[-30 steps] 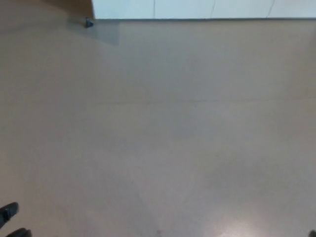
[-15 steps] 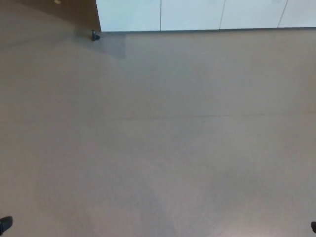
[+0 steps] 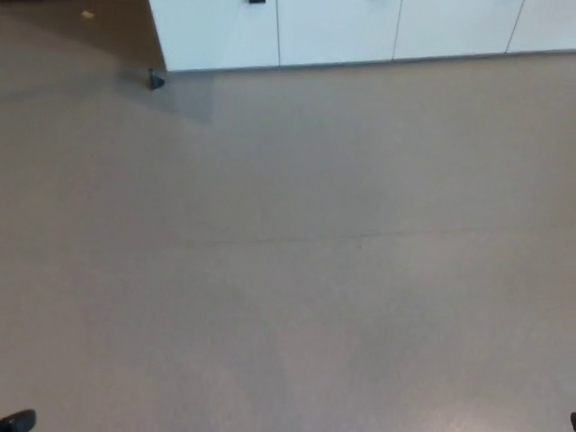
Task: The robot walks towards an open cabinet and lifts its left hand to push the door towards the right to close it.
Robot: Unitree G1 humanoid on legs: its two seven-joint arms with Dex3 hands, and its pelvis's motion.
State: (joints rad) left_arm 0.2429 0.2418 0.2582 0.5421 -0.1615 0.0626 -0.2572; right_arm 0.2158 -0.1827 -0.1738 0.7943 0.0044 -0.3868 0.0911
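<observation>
A row of white cabinet fronts (image 3: 333, 31) runs along the top of the head view, with thin seams between the panels. A brown surface (image 3: 81, 27) lies at the top left, next to the leftmost white panel; I cannot tell whether it is a door or a wall. A small dark handle (image 3: 256, 2) shows at the top edge. Only a black tip of my left hand (image 3: 16, 419) shows in the bottom left corner. A dark sliver of my right hand (image 3: 572, 418) touches the bottom right edge. Both are far from the cabinets.
Plain beige floor (image 3: 297, 252) fills the picture between me and the cabinets. A small dark stub (image 3: 155, 80) stands on the floor at the foot of the leftmost panel's corner, with a faint shadow beside it.
The whole picture has shifted: the cabinets sit lower and more of them shows, so the camera has moved. The black tip of my left hand shows less than a second ago.
</observation>
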